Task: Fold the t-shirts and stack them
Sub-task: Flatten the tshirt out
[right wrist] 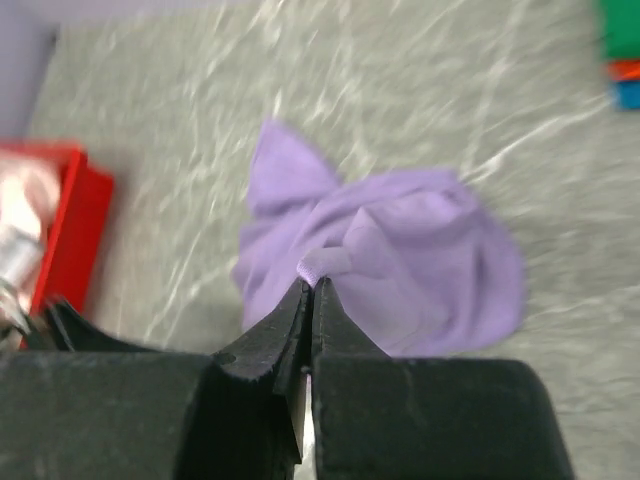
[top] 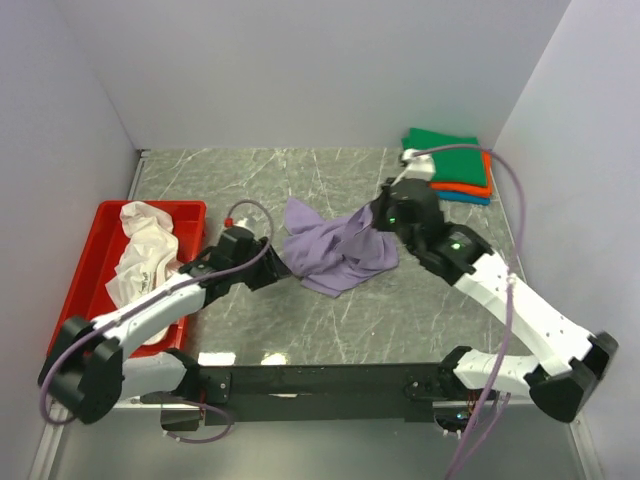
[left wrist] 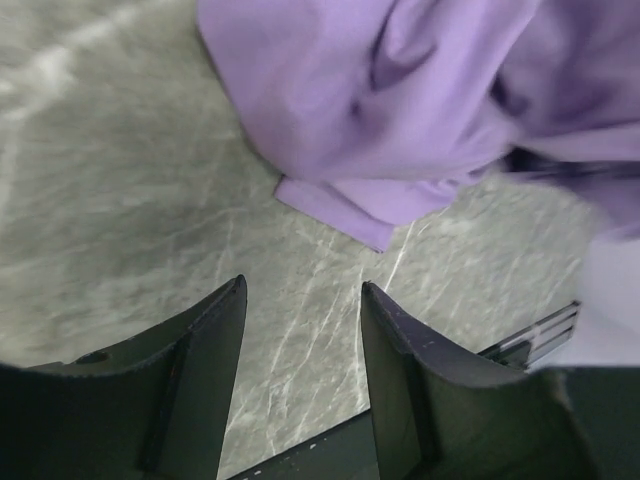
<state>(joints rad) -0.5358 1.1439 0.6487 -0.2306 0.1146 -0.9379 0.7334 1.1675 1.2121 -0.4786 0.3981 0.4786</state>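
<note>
Lavender t-shirt (top: 335,255), one of five t-shirts (top: 440,141), pinched by right gripper (right wrist: 308,287); left gripper (left wrist: 303,292) is half open.

Bright, even, lit from overhead; soft shadows only. Glints faintly off the table (top: 330,320) near its front edge. Smears across the right wrist view; crisper at left wrist.
</note>
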